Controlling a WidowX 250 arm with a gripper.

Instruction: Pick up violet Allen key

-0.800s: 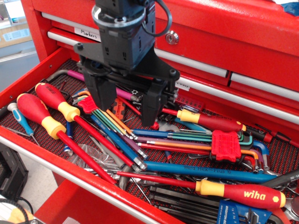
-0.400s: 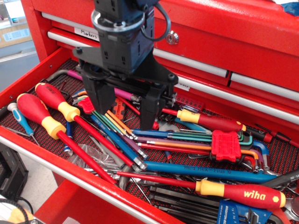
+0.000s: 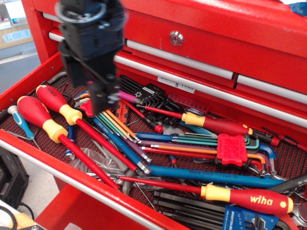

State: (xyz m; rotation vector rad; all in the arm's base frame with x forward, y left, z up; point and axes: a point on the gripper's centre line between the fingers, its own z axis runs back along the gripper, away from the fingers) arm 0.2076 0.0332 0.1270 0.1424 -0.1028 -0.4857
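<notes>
The violet Allen key [image 3: 127, 97] lies at the back left of the open drawer. Its magenta shaft shows just right of my gripper. Its grey bent end [image 3: 56, 76] shows to the left, by the drawer's side wall. My gripper [image 3: 88, 93] is black and motion-blurred. It hangs low over the middle of the key and hides that stretch of shaft. Its fingers [image 3: 100, 98] look spread apart and hold nothing. I cannot tell whether they touch the key.
The red drawer [image 3: 29, 143] is crowded with tools. Two red-yellow screwdrivers [image 3: 53, 117] lie at the left and a long blue hex key [image 3: 211, 175] in the middle. There are also red holders of thin coloured keys [image 3: 232, 149], black key sets [image 3: 148, 93] and the closed upper drawers [image 3: 201, 52].
My gripper has moved left and toward the back and has turned about its axis. It now sits over the key's left part. The black key sets it covered are uncovered.
</notes>
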